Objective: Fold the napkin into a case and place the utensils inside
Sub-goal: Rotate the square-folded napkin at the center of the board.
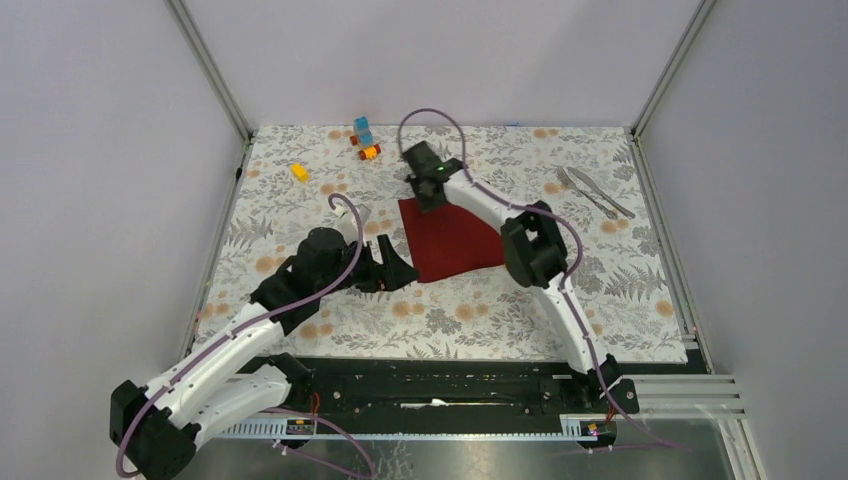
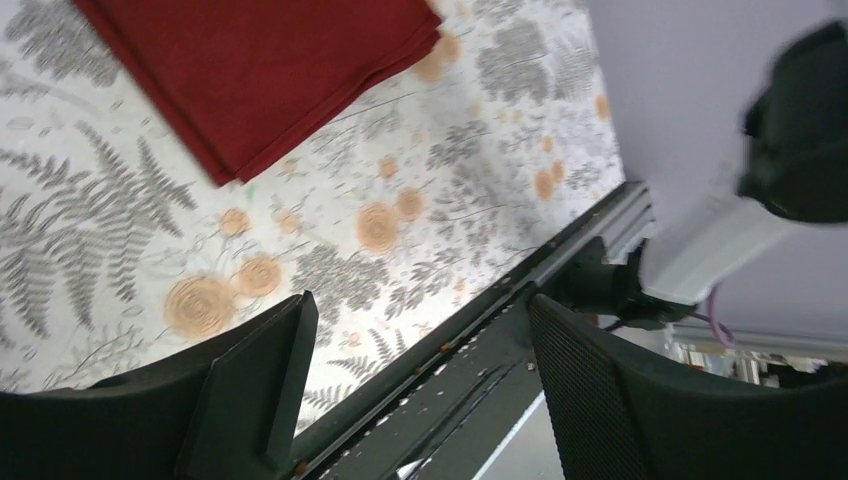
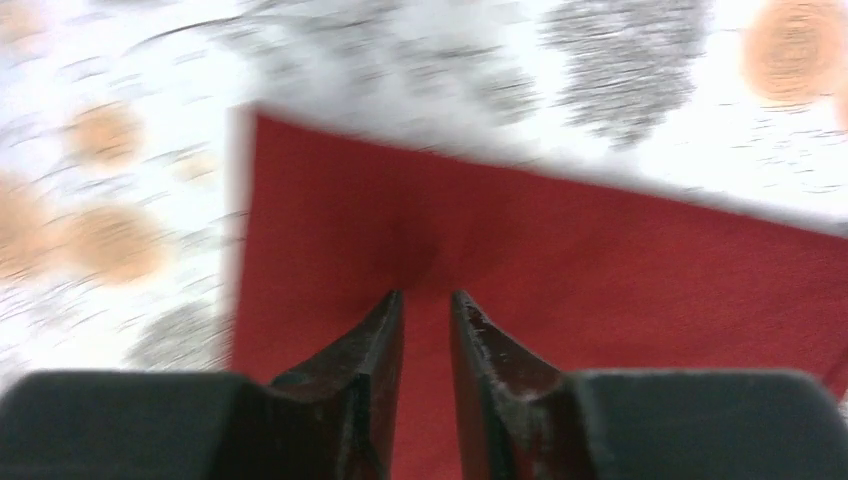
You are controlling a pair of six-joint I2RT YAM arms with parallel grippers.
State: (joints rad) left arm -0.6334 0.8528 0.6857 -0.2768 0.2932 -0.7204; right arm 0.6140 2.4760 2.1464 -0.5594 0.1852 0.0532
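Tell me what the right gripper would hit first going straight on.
The napkin: the right gripper points at its red cloth near a corner; whether the tips touch it is unclear.

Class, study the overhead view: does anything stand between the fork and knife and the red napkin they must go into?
Nothing lies on the table between the utensils and the napkin. But the right arm's elbow hangs over the napkin's edge nearest them, across that path. The toy blocks sit well away.
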